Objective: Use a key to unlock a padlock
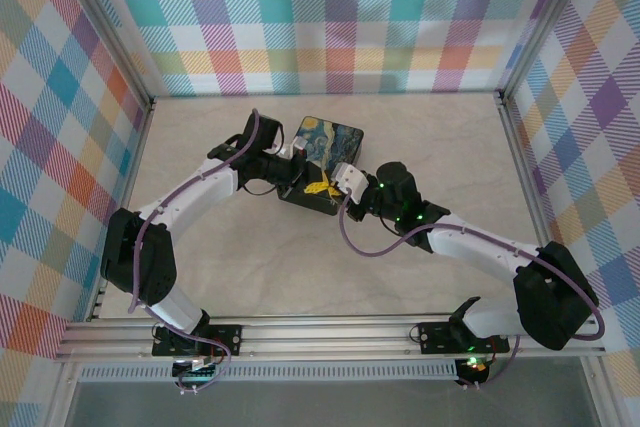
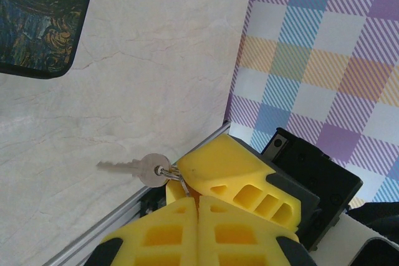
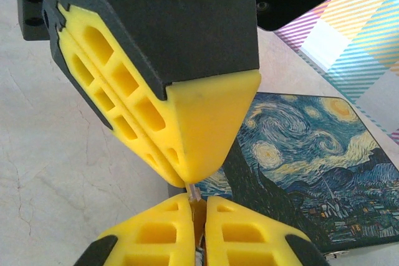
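Observation:
Both grippers meet tip to tip over the near edge of the Starry-Night box (image 1: pixel 332 139). My left gripper (image 2: pixel 199 207) is shut, and a wire ring runs into its gap. From that ring a small silvery key (image 2: pixel 144 169) hangs free, blade pointing left. My right gripper (image 3: pixel 199 204) is shut on a thin metal strip (image 3: pixel 192 191) that reaches up to the left gripper's closed fingertips (image 3: pixel 206 123). One right finger (image 2: pixel 230 169) lies against the ring. In the top view the left gripper (image 1: pixel 305 183) and right gripper (image 1: pixel 335 187) touch. The padlock is hidden.
The box (image 3: pixel 312 160) lies flat on the marble table (image 1: pixel 260 257) near its back. Plaid walls (image 1: pixel 330 17) close in the back and both sides. An aluminium rail (image 2: pixel 109 221) runs along the wall's foot. A purple cable (image 1: pixel 360 245) loops under the right arm.

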`<state>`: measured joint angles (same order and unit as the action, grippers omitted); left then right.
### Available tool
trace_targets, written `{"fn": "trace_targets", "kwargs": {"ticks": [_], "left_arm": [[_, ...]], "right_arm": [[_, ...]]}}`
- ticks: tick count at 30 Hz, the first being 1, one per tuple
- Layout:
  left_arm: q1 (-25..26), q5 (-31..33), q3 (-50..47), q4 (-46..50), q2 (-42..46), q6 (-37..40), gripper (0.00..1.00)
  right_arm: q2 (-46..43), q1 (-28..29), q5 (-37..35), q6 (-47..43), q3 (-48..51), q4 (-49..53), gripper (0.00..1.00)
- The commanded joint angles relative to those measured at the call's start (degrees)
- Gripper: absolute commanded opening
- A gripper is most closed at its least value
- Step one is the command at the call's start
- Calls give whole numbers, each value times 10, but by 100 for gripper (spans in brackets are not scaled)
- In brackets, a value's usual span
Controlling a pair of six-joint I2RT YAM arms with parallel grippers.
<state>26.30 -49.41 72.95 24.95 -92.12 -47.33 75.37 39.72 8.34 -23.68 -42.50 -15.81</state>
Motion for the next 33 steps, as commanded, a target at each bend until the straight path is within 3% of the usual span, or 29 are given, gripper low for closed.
{"fn": "trace_targets", "kwargs": {"ticks": [1,4,7,11,17,23,28,33], "left_arm": [[-3,-24,12,-9,4,-11,0],[-4,-20,13,-5,5,-9,0],[-7,-7,22,18,4,14,20],[-11,32,47,77,9,94,28],[-10,28,32,45,29,181,28],[-11,15,-5,-17,71,257,27],[-11,-9,-17,-51,72,256,27],[-2,-15,-14,-26,56,289,27]], "right_arm": [[-11,0,-9,-2,-7,6,0],[-14,0,-4,0,-15,29,0],[-17,-2,16,4,-27,68,0],[-11,-23,104,40,-58,150,0],[24,-82,272,108,-118,261,0],[76,-137,462,152,-163,302,0],[94,-139,514,162,-177,308,0],[103,-139,549,171,-186,306,0]]}}
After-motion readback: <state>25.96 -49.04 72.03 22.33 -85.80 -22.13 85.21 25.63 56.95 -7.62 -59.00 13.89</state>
